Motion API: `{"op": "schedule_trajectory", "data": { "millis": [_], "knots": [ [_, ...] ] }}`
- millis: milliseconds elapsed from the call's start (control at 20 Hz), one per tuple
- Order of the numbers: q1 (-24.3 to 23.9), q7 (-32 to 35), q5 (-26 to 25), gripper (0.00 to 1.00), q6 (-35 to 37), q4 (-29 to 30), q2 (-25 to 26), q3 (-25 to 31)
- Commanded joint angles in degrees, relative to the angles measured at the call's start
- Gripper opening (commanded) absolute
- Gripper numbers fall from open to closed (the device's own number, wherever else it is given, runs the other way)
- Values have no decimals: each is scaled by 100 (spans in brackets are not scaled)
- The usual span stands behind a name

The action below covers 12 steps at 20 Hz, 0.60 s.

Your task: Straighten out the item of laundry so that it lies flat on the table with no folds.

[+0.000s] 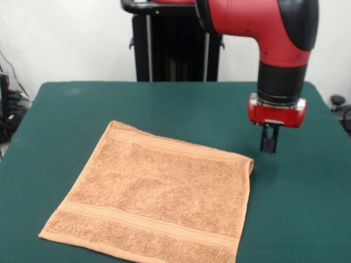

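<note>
1. Front view, the towel: the orange-tan towel (156, 197) lies spread on the green surface (164, 104), in the near and middle part of it, turned a little so that it looks like a diamond. Its lower edge runs to the bottom of the picture. Two woven bands cross it, one near the far edge and one near the near edge. I see no tag from here.

2. Front view, how flat: it looks almost fully flat. Only the corner at the right, far side (249, 163) seems a little raised or rolled; I cannot say if it is truly folded under.

3. How it will handle, in my judgement: terry cloth is soft, light and limp, not fragile and not slippery. It will sag if lifted, and on the felt-like top it may drag and bunch more than slide. The best place to take hold is a corner or a hem, pinched thin; here the right far corner is the nearest one.

4. Front view, the gripper: the gripper (269, 143) hangs under the red arm (258, 22), pointing down, just beside that corner but apart from it, and seemingly above the surface. Its dark fingers stand close together with hardly any gap, so I read it as closed, and it holds nothing.
</note>
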Motion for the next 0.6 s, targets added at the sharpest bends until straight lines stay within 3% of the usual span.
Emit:
{"op": "schedule_trajectory", "data": {
  "millis": [50, 600],
  "knots": [
    [96, 1211, 375, 0, 664, -924, 734, -78],
    [-606, 685, -128, 0, 451, -1227, 1139, 174]
  ]
}}
